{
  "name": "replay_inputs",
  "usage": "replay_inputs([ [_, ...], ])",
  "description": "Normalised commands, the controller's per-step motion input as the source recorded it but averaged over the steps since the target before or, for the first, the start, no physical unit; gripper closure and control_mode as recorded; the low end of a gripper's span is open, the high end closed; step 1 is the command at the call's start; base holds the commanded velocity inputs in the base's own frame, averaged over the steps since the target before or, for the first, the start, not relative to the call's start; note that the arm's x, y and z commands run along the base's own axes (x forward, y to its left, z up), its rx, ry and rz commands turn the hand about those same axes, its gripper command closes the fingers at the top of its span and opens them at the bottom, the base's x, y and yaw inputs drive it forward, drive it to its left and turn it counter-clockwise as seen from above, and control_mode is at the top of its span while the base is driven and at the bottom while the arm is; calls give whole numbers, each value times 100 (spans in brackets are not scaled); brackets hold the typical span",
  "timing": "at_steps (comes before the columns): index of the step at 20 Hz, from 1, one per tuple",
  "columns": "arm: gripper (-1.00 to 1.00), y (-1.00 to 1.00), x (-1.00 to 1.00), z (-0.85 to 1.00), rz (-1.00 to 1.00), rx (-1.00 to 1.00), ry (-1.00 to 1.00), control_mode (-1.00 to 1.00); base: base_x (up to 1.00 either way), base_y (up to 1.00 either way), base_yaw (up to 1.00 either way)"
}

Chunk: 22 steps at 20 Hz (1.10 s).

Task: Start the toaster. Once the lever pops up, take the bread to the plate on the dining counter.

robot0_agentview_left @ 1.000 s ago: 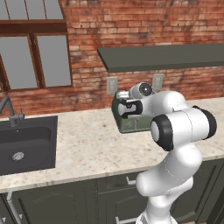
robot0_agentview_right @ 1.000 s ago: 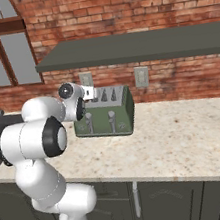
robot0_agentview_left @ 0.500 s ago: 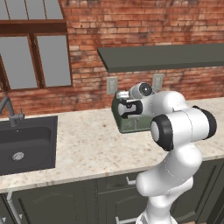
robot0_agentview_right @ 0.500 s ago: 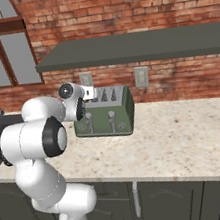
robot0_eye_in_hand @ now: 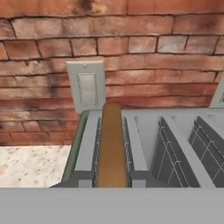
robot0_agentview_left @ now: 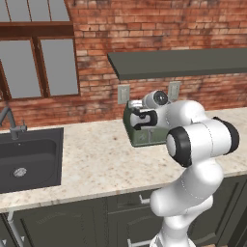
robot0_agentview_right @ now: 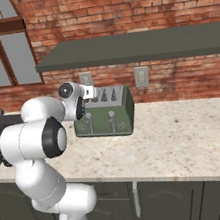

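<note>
The toaster stood on the counter against the brick wall, at centre-left of the right base frame and partly behind the white arm at centre of the left base frame. The hand sat at the toaster's top left corner in the right base frame, its fingers apart; whether it gripped anything could not be told. In the hand frame, one slice of bread stood upright in the leftmost slot, its brown crust showing above the top, left of centre. Further slots lay open to its right.

Two wall outlets were mounted on the brick behind the toaster, one of them above and to the left of the bread in the hand frame. One long dark shelf ran across above them. A dark sink with one tap occupied the left edge of the left base frame, well apart from the toaster, below a window. Two silver levers showed on the toaster's front.

Nothing had shifted since a second earlier: arm, hand and toaster held the same positions.
</note>
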Motion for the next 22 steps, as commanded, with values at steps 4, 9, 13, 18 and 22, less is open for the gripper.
replay_inputs([
  [4, 100, 0, 0, 29, 0, 0, 0, -100, 0, 0, 0],
  [9, 100, 0, -3, 26, 0, 0, 0, -100, 0, 0, 0],
  [13, 100, 0, -14, 31, 0, 0, 0, -100, 0, 0, 0],
  [18, 100, 0, -24, 28, 0, -1, -1, -100, 0, 0, 0],
  [22, 100, 0, -30, 19, 0, -2, -1, -100, 0, 0, 0],
])
